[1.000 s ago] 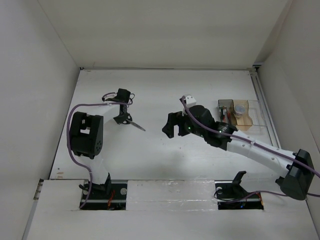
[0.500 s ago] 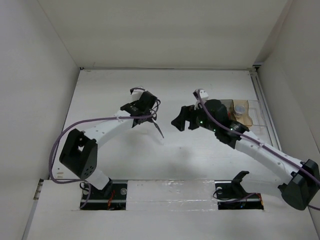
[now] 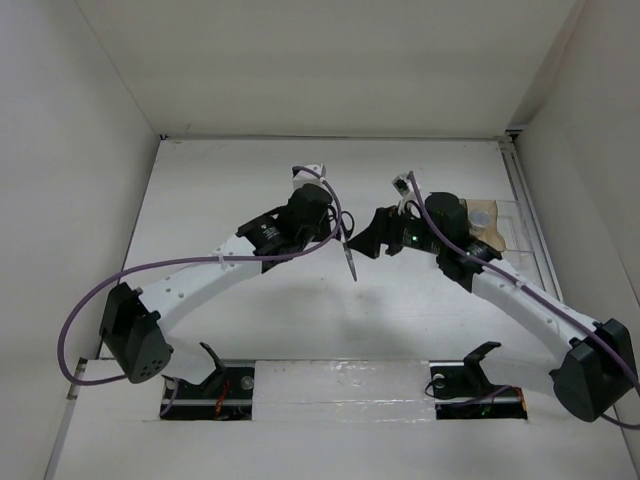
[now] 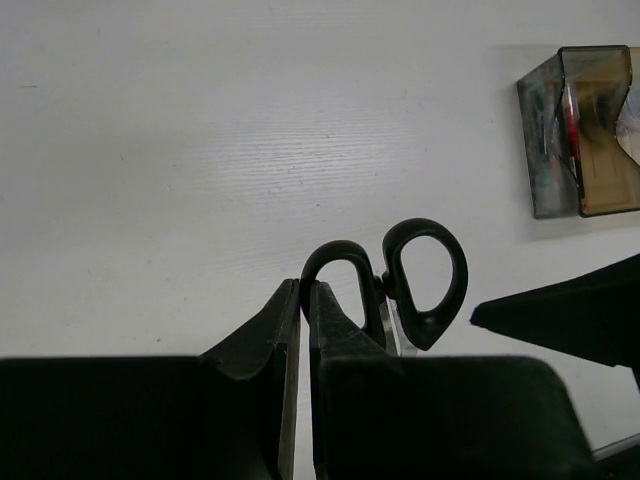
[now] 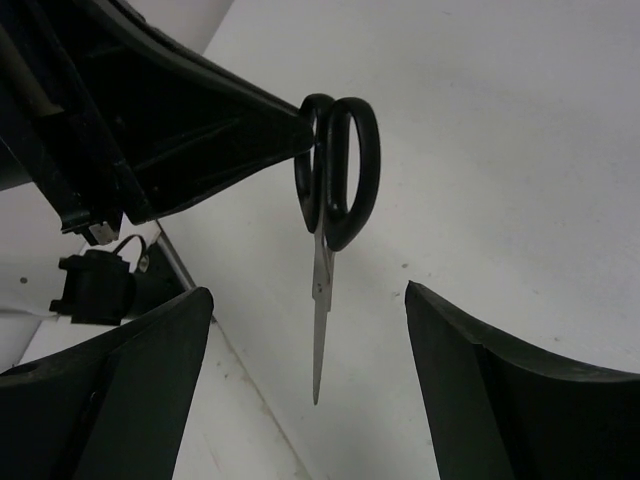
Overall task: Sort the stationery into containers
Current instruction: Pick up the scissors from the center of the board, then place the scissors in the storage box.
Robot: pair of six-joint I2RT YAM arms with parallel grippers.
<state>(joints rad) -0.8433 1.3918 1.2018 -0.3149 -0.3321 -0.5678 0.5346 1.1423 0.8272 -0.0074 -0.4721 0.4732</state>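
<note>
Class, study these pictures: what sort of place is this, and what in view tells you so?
Probably a robot lab test cell: a white table boxed in by plain white panels, two robot arms fixed at its near edge, and props, scissors pinched in the left gripper and a small desk organizer.

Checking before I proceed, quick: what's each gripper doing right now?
Left gripper: closed, holding the scissors by a handle.
Right gripper: open, holding nothing.

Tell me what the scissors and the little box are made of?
On the scissors, the handles look like matte black plastic; the blades look like metal, thin, grey and slightly shiny. The box looks like see-through plastic, smoky grey and tan: things inside show through.
</note>
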